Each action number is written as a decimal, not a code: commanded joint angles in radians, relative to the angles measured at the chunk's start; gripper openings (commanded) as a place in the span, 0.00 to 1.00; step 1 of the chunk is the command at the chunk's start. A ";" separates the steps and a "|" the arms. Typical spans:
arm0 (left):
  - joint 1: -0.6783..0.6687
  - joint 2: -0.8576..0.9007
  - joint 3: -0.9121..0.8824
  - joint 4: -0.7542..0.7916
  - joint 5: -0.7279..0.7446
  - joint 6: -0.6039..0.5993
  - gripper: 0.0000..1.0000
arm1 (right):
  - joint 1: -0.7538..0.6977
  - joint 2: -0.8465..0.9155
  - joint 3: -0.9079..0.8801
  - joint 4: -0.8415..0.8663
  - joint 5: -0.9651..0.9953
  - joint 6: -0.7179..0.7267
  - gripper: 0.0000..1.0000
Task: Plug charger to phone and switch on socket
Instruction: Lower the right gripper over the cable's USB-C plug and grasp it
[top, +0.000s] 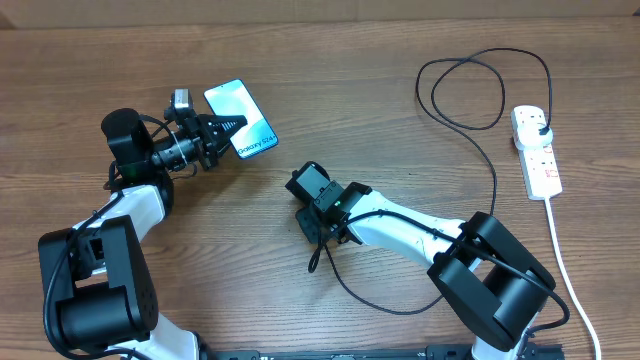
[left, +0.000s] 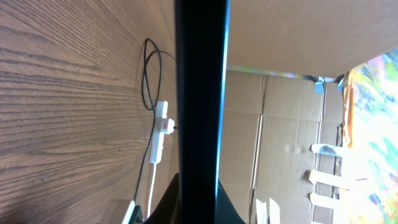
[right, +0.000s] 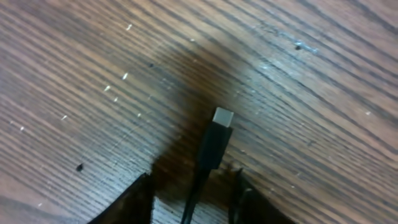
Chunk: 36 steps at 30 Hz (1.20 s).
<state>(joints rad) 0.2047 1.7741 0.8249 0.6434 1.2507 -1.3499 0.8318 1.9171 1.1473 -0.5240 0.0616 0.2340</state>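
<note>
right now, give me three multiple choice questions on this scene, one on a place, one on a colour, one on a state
1. Where is the charger's connector tip?
A. hanging off an edge
B. on the table by the right tool
C. inside a box

2. What colour is the socket?
A. white
B. black
C. blue

3. What is the left tool doing?
A. hanging open
B. gripping the phone
C. pressing a switch

Answers:
1. B, the right wrist view shows the tip lying on wood.
2. A, the overhead view shows it white.
3. B, its fingers clamp the phone's edge.
</note>
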 joint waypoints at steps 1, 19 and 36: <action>-0.002 -0.001 0.029 0.009 0.036 0.034 0.04 | 0.001 0.024 0.017 -0.003 0.008 0.014 0.35; -0.002 -0.001 0.029 0.009 0.037 0.034 0.04 | 0.001 0.025 0.017 -0.001 0.003 0.028 0.05; -0.002 -0.001 0.029 0.009 0.041 0.050 0.04 | -0.095 -0.096 0.087 -0.037 -0.291 0.084 0.04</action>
<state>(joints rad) 0.2047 1.7741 0.8249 0.6434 1.2613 -1.3487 0.7689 1.9156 1.1984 -0.5606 -0.1104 0.3023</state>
